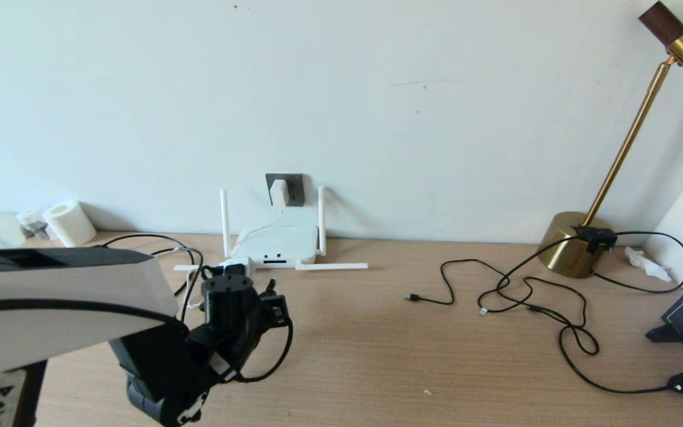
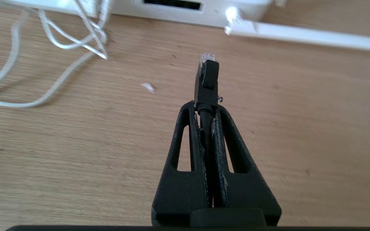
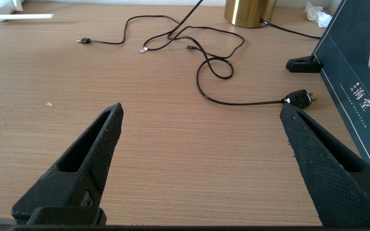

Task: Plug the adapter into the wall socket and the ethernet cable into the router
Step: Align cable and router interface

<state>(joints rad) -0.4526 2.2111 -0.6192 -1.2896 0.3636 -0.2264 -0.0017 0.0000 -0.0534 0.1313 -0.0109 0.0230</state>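
Left wrist: ethernet cable [image 2: 207, 80] in left end effector [image 2: 206, 107]

head: high, facing wall | wrists: low | share table [image 1: 377, 332]

One router [image 1: 275, 243], four antennas [image 1: 223, 222], one adapter [image 1: 278, 193], one wall socket [image 1: 295, 188], one brass lamp [image 1: 575, 252], one paper roll [image 1: 70, 223].

Your wooden table [image 1: 377, 356] carries the router [image 1: 275, 244] against the wall, with two antennas lying flat beside it. To the right lie thin black cables [image 1: 531, 302], a brass lamp base [image 1: 573, 244], and a crumpled tissue [image 1: 647, 262].
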